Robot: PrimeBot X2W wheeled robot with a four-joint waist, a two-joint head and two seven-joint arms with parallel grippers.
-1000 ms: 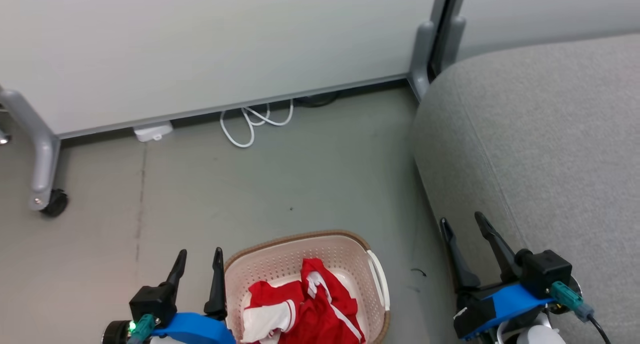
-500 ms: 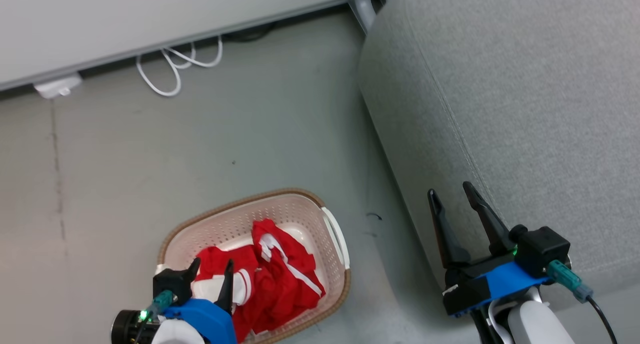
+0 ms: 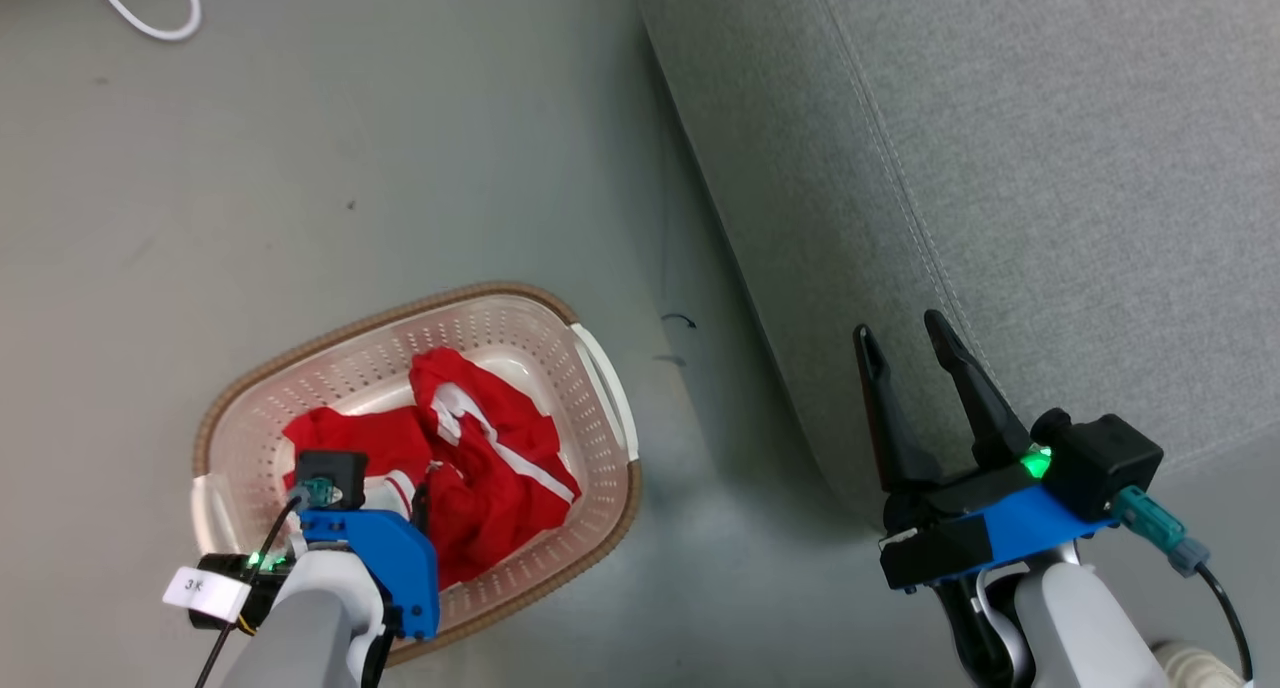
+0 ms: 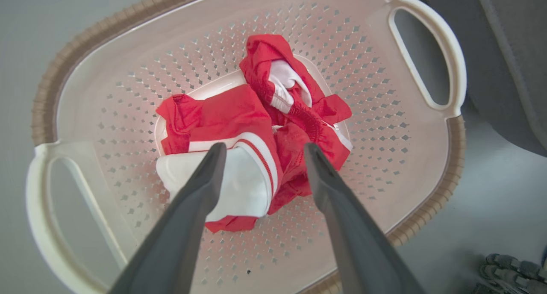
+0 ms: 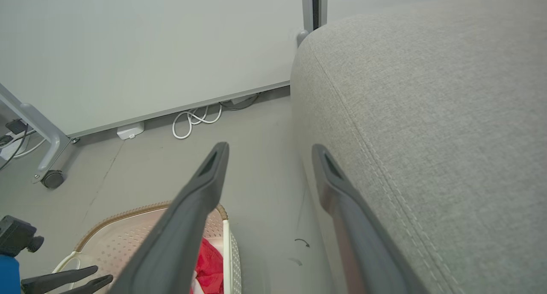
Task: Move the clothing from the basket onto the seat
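The cream basket [image 3: 400, 313] with a brown rim stands on the floor left of the seat [image 3: 1000, 168]. Crumpled red clothing [image 3: 490, 448] with white stripes lies in it. In the left wrist view my left gripper [image 4: 261, 148] points down into the basket [image 4: 107, 29], open, its fingers on either side of a red and white fold of the clothing [image 4: 239, 114]; whether they touch it I cannot tell. My right gripper [image 3: 898, 326] stands open and empty beside the seat's front edge; in the right wrist view this gripper [image 5: 270, 146] points along the seat [image 5: 427, 114].
A white cable [image 5: 192, 119] and a white power block [image 5: 130, 131] lie at the foot of a pale partition whose wheeled leg [image 5: 51, 178] stands at the left. Grey floor separates the basket from the seat.
The head camera has tilted down. My left gripper has moved from beside the basket to over it and now points down at the clothing. The right gripper has barely moved.
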